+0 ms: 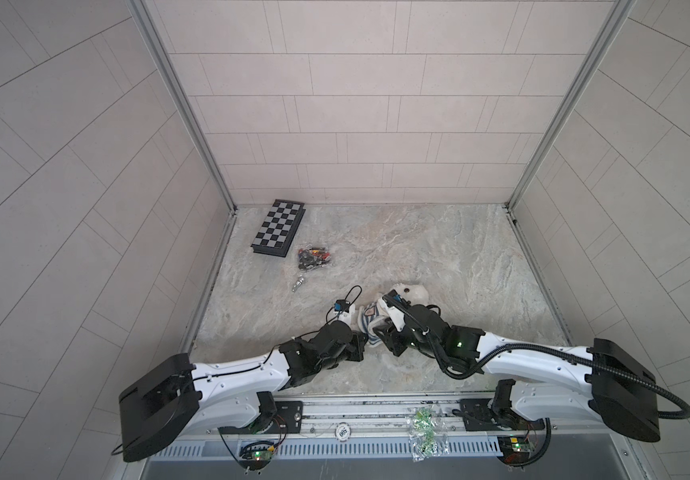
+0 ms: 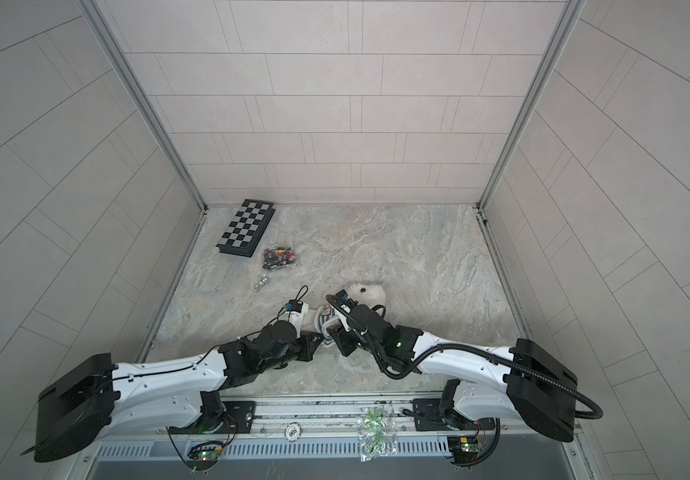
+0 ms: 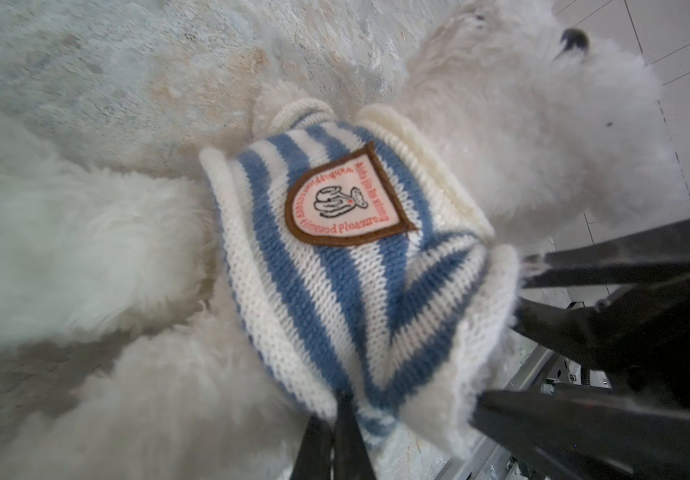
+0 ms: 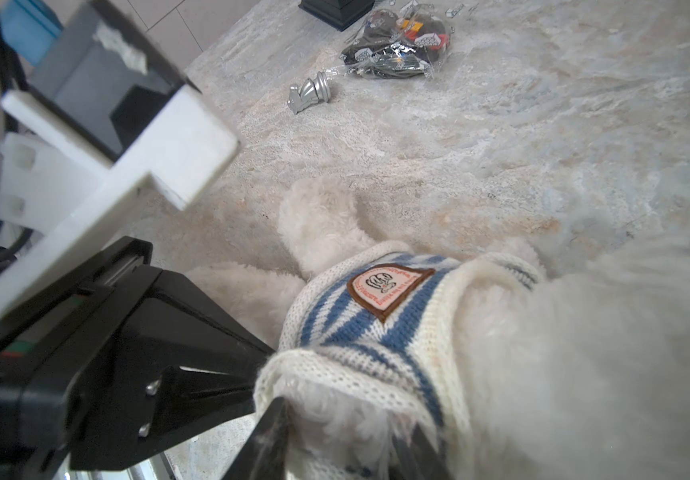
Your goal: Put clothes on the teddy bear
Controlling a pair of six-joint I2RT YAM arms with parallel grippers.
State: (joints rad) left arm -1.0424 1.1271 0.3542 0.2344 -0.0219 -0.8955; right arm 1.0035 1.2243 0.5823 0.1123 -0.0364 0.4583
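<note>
The teddy bear is lying on the marbled worktop, near the middle and toward the near edge. Its head is pointing to the far right and its legs to the near left. It is wearing a blue-and-white striped shirt over its torso, and a shield-shaped badge is facing up on the chest.

The left pincer is reaching in from the near left. Its two black fingers are pressing together on the shirt's lower hem, pinching the knit between their tips.

The right pincer is coming in from the near right, its fingers standing moderately apart on either side of the near sleeve, where white fur is poking out of the cuff. Whether the fingers are touching the sleeve cannot be told. The bear's other arm is sticking out of the far sleeve onto the worktop.

Well apart from the bear, at the far left, a folded chessboard is lying by the wall. A clear bag of dark pieces is sitting just beside it, and a single silver chess piece is lying on its side a little nearer.
</note>
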